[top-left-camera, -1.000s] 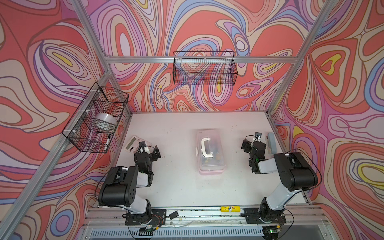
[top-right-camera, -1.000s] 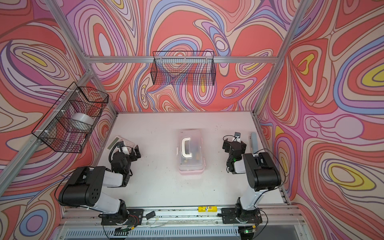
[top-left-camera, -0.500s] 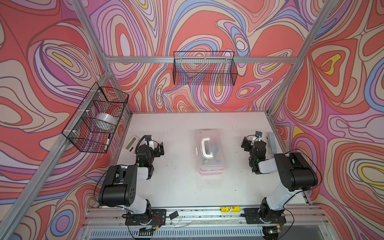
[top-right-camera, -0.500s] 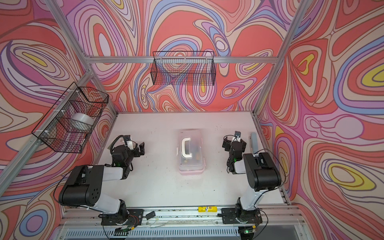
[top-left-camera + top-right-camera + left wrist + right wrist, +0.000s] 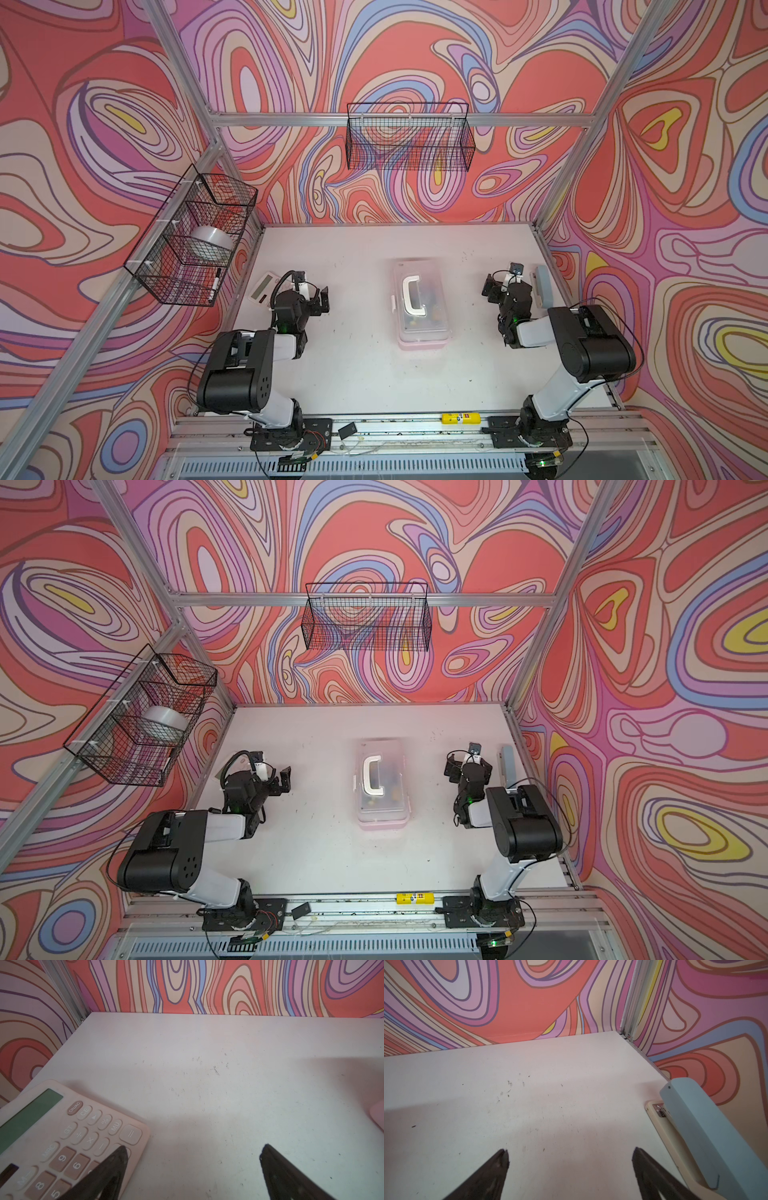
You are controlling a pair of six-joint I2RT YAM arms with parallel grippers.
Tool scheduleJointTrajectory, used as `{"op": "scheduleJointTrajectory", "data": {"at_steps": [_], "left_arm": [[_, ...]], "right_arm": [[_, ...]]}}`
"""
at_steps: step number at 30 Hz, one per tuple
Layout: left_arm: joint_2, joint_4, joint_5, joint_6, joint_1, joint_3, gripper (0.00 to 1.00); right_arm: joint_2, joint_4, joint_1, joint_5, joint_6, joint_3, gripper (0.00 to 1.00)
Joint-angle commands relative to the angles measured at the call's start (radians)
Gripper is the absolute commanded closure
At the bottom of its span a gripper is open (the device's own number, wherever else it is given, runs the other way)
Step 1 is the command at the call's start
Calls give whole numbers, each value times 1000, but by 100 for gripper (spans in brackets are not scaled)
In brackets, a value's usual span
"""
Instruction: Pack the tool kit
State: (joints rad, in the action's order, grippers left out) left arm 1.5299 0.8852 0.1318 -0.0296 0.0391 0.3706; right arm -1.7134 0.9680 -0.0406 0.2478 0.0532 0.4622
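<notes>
Top views | tool kit (image 5: pixel 420 307) between left hand (image 5: pixel 323 300) and right hand (image 5: pixel 509 286), untouched | both spread apart, empty

The calculator (image 5: pixel 68 1140) on the left side has keys you can read: ON/AC, CE, %, MU, GT, MRC, =, and the numbers 9, 6, 8 and 5.

Looks down on a scuffed white table (image 5: pixel 529 1084), right gripper (image 5: pixel 571 1152) spread wide over it with nothing between the jaws. Shows a grey-blue stapler (image 5: pixel 706 1126) on a cream base, lying along the table's side edge beside the patterned wall (image 5: pixel 716 1032), short of the far corner.
</notes>
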Motion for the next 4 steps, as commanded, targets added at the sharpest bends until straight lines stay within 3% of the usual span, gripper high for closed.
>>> {"op": "scheduleJointTrajectory", "data": {"at_steps": [1,4], "left_arm": [[7,3,21,13,8,1,0],[8,9,33,11,13,-1,0]], "right_arm": [[-8,3,5,-5,-3,5,2],[-3,19,5,-3,-3,-5,2]]}}
